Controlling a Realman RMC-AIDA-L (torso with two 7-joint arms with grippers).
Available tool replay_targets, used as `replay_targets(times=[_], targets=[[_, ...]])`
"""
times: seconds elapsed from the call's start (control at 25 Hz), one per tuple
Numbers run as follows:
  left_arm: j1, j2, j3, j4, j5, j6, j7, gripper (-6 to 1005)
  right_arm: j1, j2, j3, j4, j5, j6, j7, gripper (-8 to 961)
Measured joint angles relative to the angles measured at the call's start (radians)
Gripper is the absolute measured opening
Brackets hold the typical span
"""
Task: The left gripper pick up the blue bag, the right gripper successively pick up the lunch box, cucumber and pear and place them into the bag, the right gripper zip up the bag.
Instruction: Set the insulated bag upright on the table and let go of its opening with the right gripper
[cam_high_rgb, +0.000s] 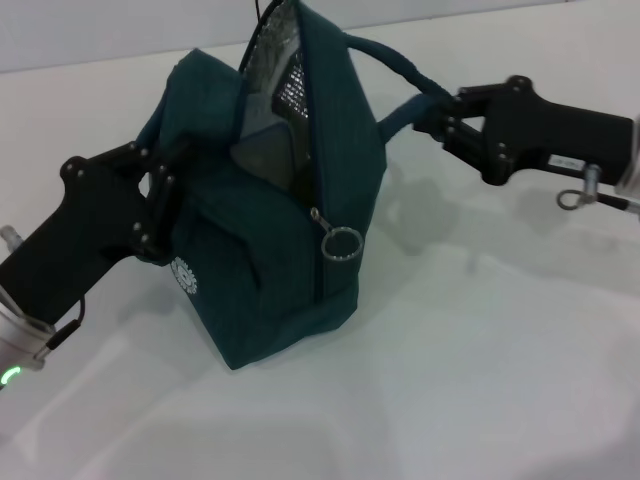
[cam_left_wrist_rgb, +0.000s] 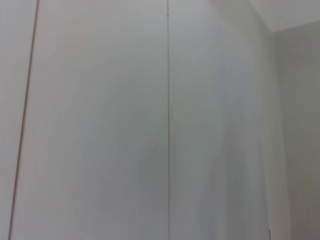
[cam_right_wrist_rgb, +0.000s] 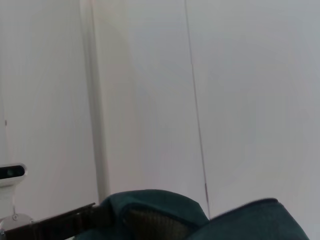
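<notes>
The blue bag (cam_high_rgb: 270, 230) stands on the white table in the head view, its top open and showing a silver lining. Its zipper pull ring (cam_high_rgb: 342, 243) hangs halfway down the front. My left gripper (cam_high_rgb: 172, 178) is shut on the bag's left side fabric. My right gripper (cam_high_rgb: 432, 112) is shut on the bag's handle strap (cam_high_rgb: 395, 62) at the right. The bag's top also shows in the right wrist view (cam_right_wrist_rgb: 200, 220). The lunch box, cucumber and pear are out of view.
The white table (cam_high_rgb: 480, 350) spreads around the bag. The left wrist view shows only a white wall with panel seams (cam_left_wrist_rgb: 168, 120). The right wrist view shows a white wall above the bag.
</notes>
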Motion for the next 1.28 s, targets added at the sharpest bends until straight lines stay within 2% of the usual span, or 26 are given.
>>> replay_targets(times=[0.2,0.6,0.84,1.04,1.28], targets=[[0.004,0.000,0.000,-0.014,0.004,-0.004,0.014,47,0.024,0.003,-0.003,-0.003,-0.012,0.011,0.020,79],[-0.022,0.000,0.000,-0.040,0.006,-0.048,0.029,47,0.016,0.007,0.000,-0.006,-0.010,0.015,0.041,77],[-0.035,0.001,0.000,-0.041,0.006,-0.075,0.030,47,0.008,0.008,0.007,-0.002,-0.002,0.017,0.038,108],[-0.037,0.001,0.001,-0.041,0.006,-0.078,0.030,47,0.001,0.009,0.005,-0.001,-0.002,0.011,0.033,309],[-0.038,0.002,0.002,-0.041,0.001,-0.078,0.028,45,-0.037,0.001,-0.010,-0.044,-0.050,0.001,0.029,378]])
